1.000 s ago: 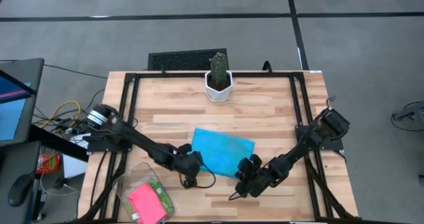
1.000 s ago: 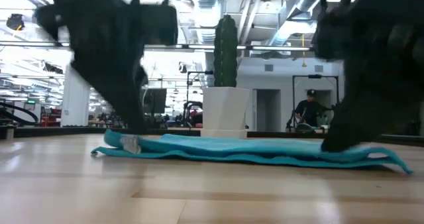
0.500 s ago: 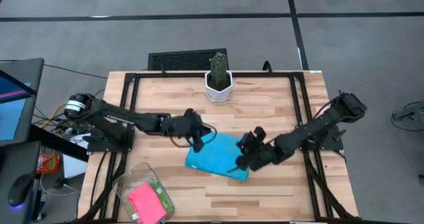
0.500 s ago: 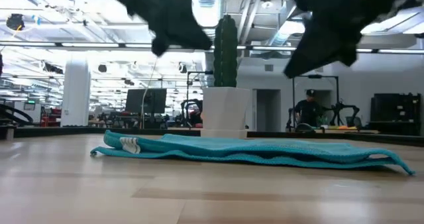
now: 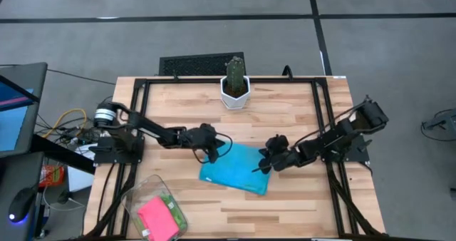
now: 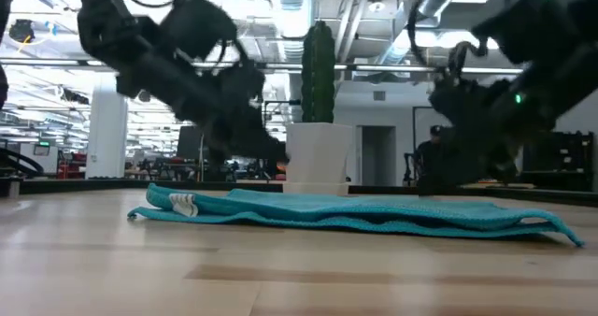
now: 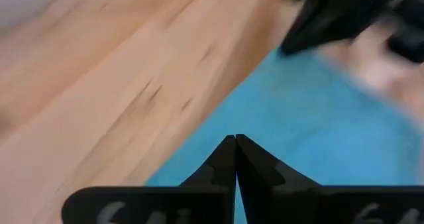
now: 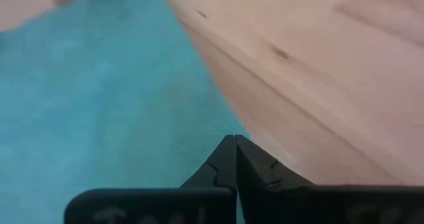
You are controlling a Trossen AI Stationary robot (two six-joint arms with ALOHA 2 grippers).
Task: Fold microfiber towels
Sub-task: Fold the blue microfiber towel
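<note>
A sky-blue microfiber towel (image 5: 239, 173) lies folded flat on the wooden table (image 5: 185, 120); the low view shows its layers (image 6: 355, 211) resting on the wood. My left gripper (image 5: 212, 155) is shut over the towel's far left corner. My right gripper (image 5: 264, 164) is shut over its right edge. Each wrist view shows closed fingertips, left (image 7: 236, 139) and right (image 8: 234, 139), with nothing between them and blue cloth (image 7: 318, 118) (image 8: 99, 85) beneath. In the low view both grippers stay above the cloth. A pink towel (image 5: 157, 218) and a green one (image 5: 171, 202) lie in the clear bin.
A cactus in a white pot (image 5: 235, 91) stands at the middle of the far edge. The clear plastic bin (image 5: 139, 198) sits at the near left corner. Black frame rails (image 5: 139, 120) run along the table's sides. Bare wood lies to the towel's far side and right.
Both grippers have left the towel's near corners, where they stood on the table, risen, and moved toward the far edge. My left one now hangs over the towel's far left corner, my right one over its right edge. The towel has stayed flat on the table.
</note>
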